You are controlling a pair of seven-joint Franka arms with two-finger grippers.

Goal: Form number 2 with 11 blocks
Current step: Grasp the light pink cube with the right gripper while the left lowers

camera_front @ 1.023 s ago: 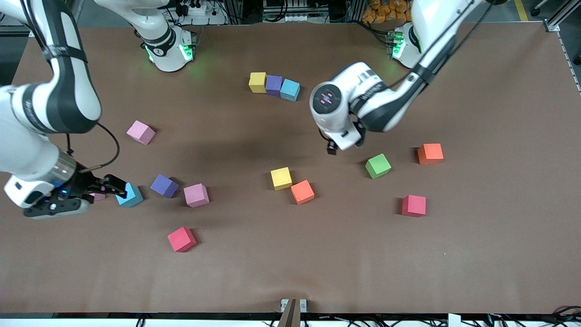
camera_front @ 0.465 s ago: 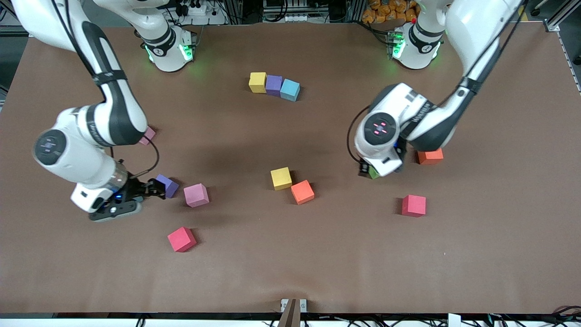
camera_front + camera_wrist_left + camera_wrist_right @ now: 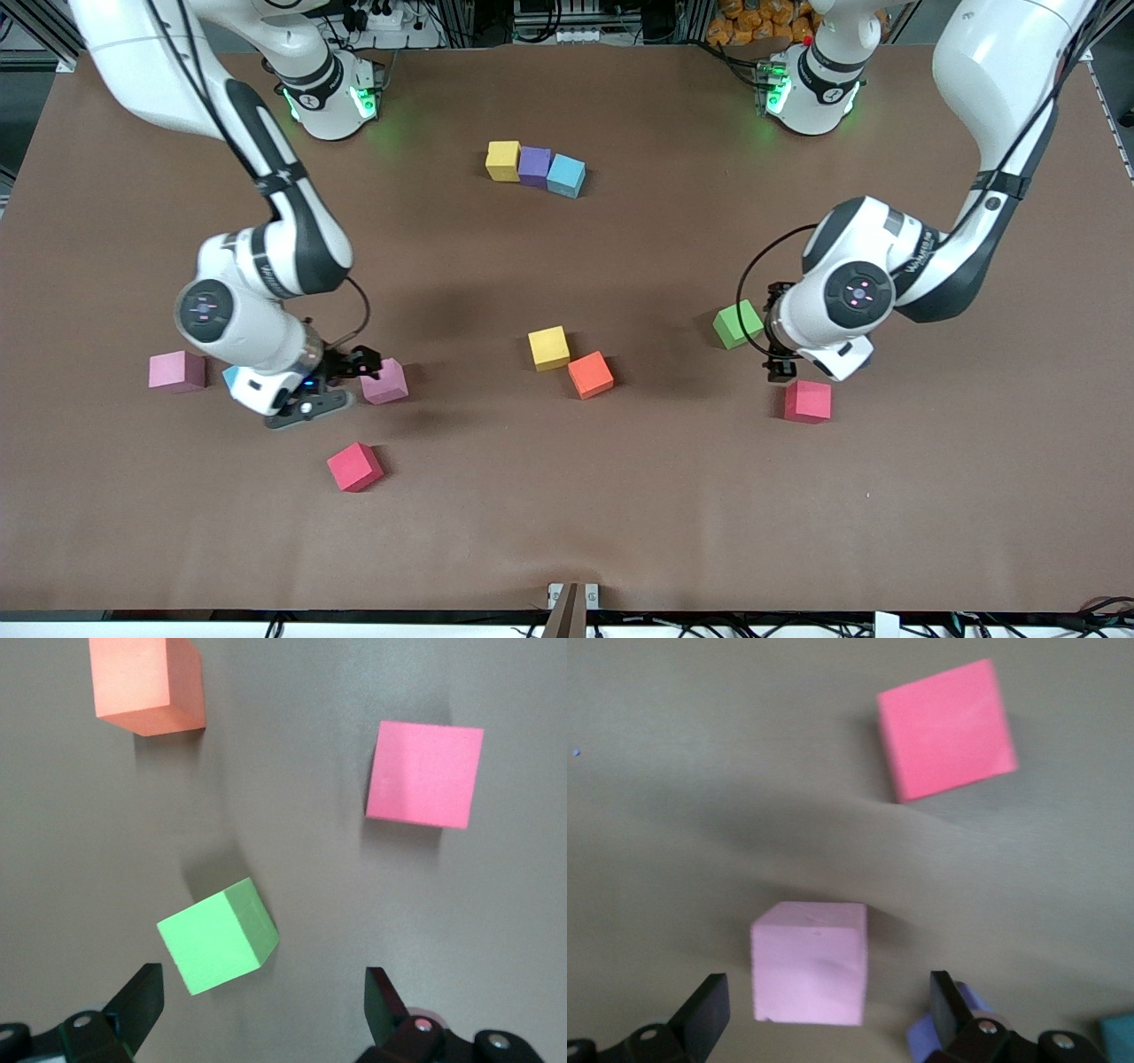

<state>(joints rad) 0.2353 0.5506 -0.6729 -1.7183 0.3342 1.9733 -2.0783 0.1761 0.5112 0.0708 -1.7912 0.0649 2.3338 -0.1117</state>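
Pink block [image 3: 808, 962] under right tool [image 3: 824, 1014]

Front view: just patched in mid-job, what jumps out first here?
A row of three touching blocks, yellow, purple and light blue, sits between the two bases; the rest lie scattered. The right gripper, fingers open, is low over a pink block. The left gripper, also open, hangs between the green block and a red one.
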